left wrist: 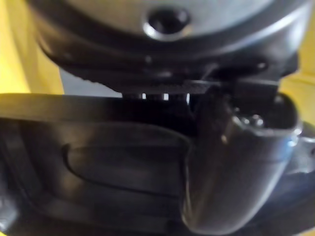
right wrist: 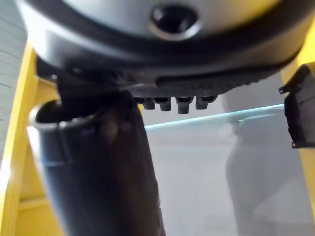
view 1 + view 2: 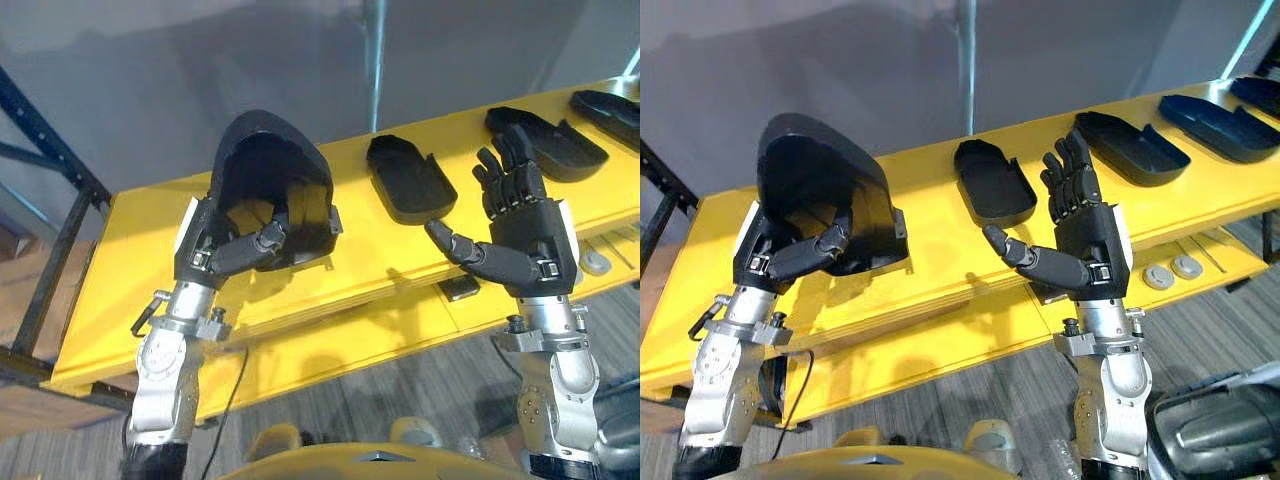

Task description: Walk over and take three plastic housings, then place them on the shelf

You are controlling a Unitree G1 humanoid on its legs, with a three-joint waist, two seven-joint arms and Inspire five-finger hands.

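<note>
Left eye view: we see the left hand (image 3: pixel 235 252) above the yellow bench (image 3: pixel 130 250), thumb curled into the hollow of one black plastic housing (image 3: pixel 275 165) and pinching its wall. We judge this hold top-heavy: most of the shell stands above the pinch, so a step or turn could tip it out. The right hand (image 3: pixel 520 235) stands upright, thumb out to the side, fingers (image 3: pixel 512 160) straight and holding nothing. On the bench lie the nearest housing (image 3: pixel 408 180), just beyond that hand, the next housing (image 3: pixel 548 140) and the farthest housing (image 3: pixel 610 105). A hasty reach could knock the nearest.
</note>
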